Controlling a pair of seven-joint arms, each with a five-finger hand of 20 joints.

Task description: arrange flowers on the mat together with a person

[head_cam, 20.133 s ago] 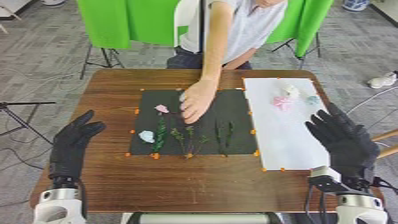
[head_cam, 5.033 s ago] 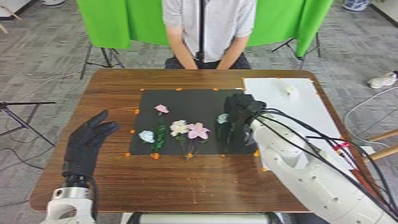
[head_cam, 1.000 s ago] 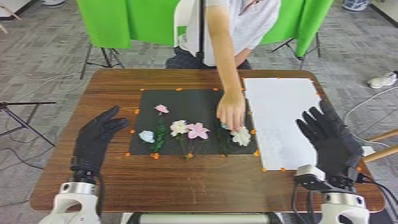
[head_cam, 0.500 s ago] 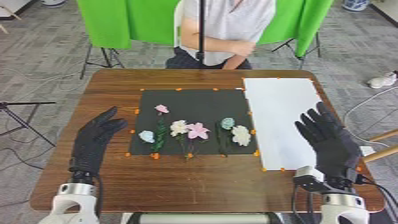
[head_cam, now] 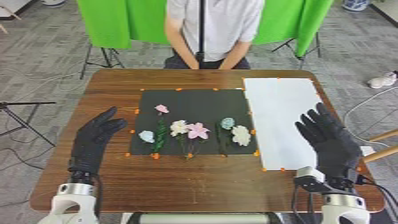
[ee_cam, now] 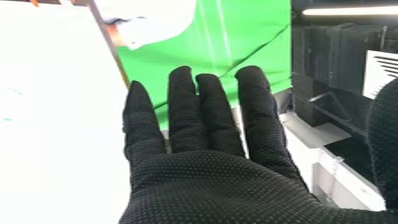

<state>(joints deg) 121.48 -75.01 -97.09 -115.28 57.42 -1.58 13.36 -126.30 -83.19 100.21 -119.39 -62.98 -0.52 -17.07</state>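
Observation:
In the head view the left hand (head_cam: 91, 142) is open above the table's left side, left of the black mat (head_cam: 182, 102). The right hand (head_cam: 331, 142) is open at the right edge, by the white sheet; in the right wrist view the right hand (ee_cam: 218, 182) has straight fingers and holds nothing. On the mat lie a small pink flower (head_cam: 162, 108) at the upper left, a pale blue flower (head_cam: 147, 136) beside green leaves (head_cam: 160, 139), a cream flower (head_cam: 179, 127) and a pink flower (head_cam: 198, 131) with stems at the middle, a blue-green flower (head_cam: 228, 122) and a white flower (head_cam: 241, 135) at the right.
The white sheet (head_cam: 280, 115) lies right of the mat on the brown wooden table (head_cam: 213, 182). Orange markers (head_cam: 155, 156) sit along the edges of mat and sheet. Behind the table a person in a light shirt has both arms lowered.
Earlier the person's hand was over the white flower at the mat's right; it has withdrawn, and both arms are now down at the far side. The robot's hands have stayed still since then.

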